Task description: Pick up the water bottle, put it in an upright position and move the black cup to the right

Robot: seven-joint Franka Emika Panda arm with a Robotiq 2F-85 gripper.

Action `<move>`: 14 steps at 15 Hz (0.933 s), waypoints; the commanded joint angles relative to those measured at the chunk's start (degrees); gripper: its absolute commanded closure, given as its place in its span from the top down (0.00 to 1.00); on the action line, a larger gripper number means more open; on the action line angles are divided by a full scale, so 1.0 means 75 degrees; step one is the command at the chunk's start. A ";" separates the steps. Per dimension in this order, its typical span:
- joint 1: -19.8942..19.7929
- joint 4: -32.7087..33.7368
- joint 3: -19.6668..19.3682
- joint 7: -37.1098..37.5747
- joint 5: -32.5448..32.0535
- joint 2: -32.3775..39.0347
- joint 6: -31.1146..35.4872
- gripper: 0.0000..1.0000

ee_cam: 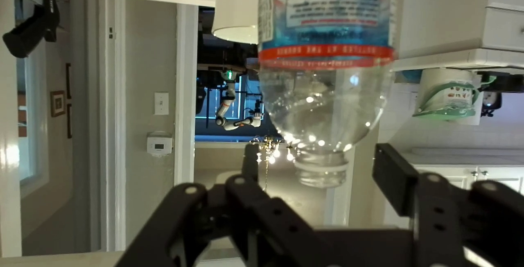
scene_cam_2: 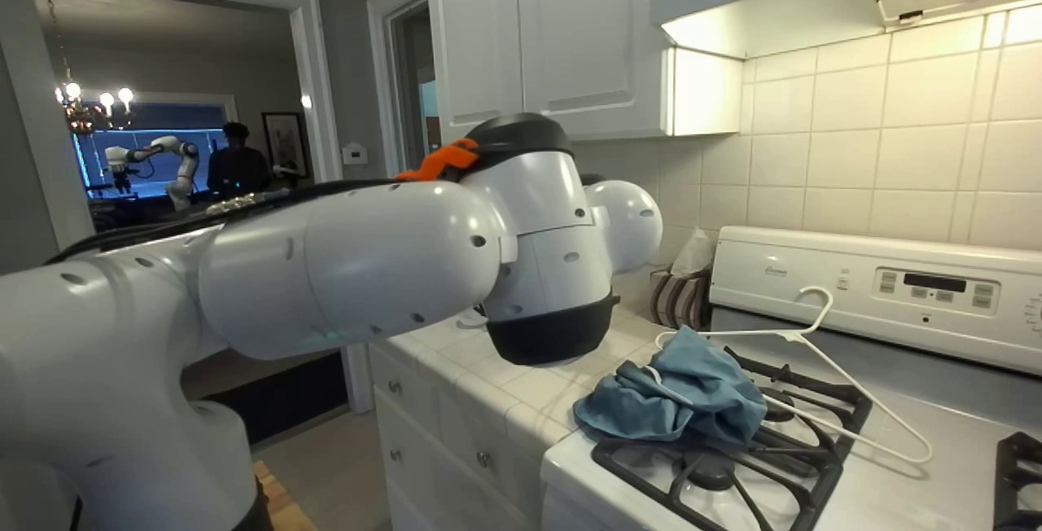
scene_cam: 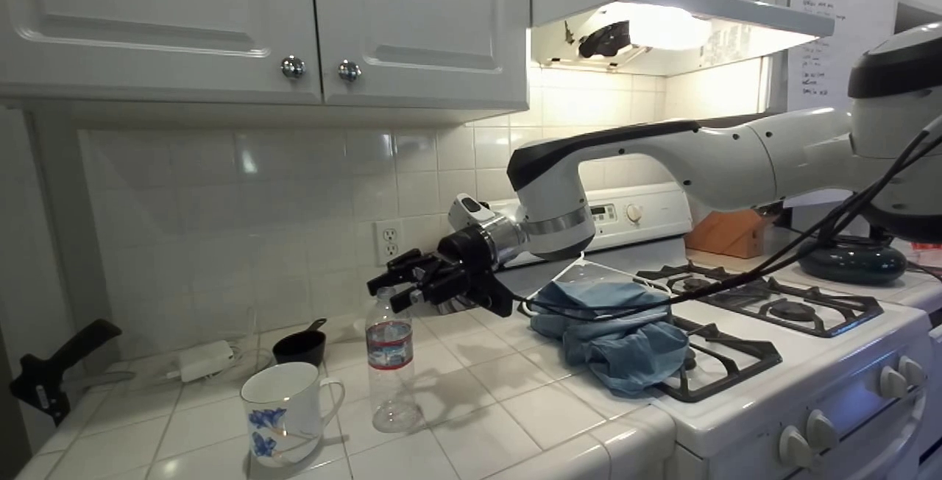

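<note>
Water bottle point(scene_cam: 390, 362), one, upright on white-tiled bench point(scene_cam: 486, 428), just right of one flowered mug point(scene_cam: 283, 410); one black cup point(scene_cam: 300, 350) left, farther back. Gripper point(ee_cam: 322, 170) spread around bottle neck, gap either side, holding nothing. Tiled kitchen wall point(scene_cam: 294, 215) far; one stove point(scene_cam: 736, 417) right.

Clear, red-and-blue-labelled water bottle point(scene_cam: 391, 357) upright on the tiled counter point(scene_cam: 497, 425), the handled black cup point(scene_cam: 299, 349) farther back, apart.

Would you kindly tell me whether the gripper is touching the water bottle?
Apart. The wrist view shows the gripper open, with the neck of the water bottle between its jaws and a visible gap on each side.
</note>
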 commanded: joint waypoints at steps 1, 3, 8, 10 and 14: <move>0.0143 0.0078 -0.0222 -0.0105 0.0432 -0.0492 -0.0159 1.00; 0.0063 -0.0097 -0.0276 -0.0020 0.0517 -0.0685 -0.0099 1.00; -0.0287 -0.0933 -0.0558 0.0219 0.0649 -0.1531 0.0255 1.00; -0.0508 -0.1404 -0.0636 0.0244 0.0628 -0.2003 0.0694 1.00; -0.1078 -0.2480 -0.0459 0.0280 0.0521 -0.2956 0.2405 1.00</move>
